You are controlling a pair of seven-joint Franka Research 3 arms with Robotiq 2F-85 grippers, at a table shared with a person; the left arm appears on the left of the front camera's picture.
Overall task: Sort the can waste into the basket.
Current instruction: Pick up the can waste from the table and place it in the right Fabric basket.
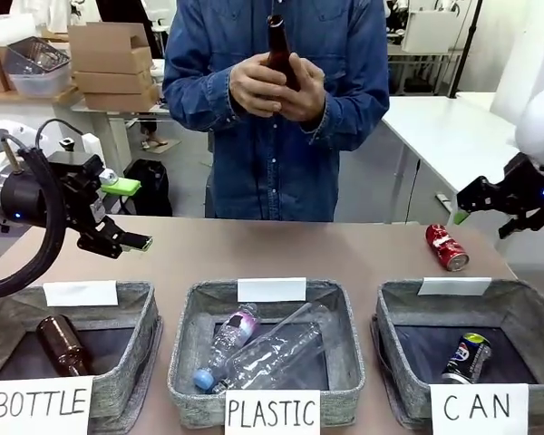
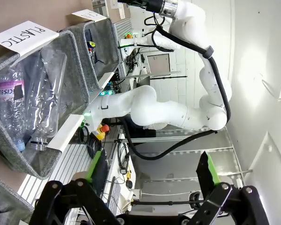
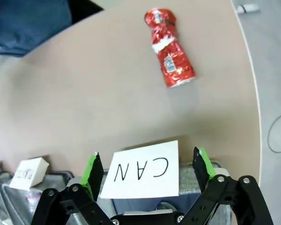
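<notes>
One can binned, the red can next.

I see the red can (image 1: 447, 248) lying dented on the tabletop (image 1: 281, 254) at right of frame, behind the CAN basket (image 1: 408, 362), where the dark can (image 1: 466, 358) already lies. My right gripper (image 1: 476, 204) hangs above it, jaws apart and empty; the left gripper (image 1: 127, 215) is likewise apart. The can looks light, thin and slippery, so I'd pinch across its crumpled waist.
</notes>
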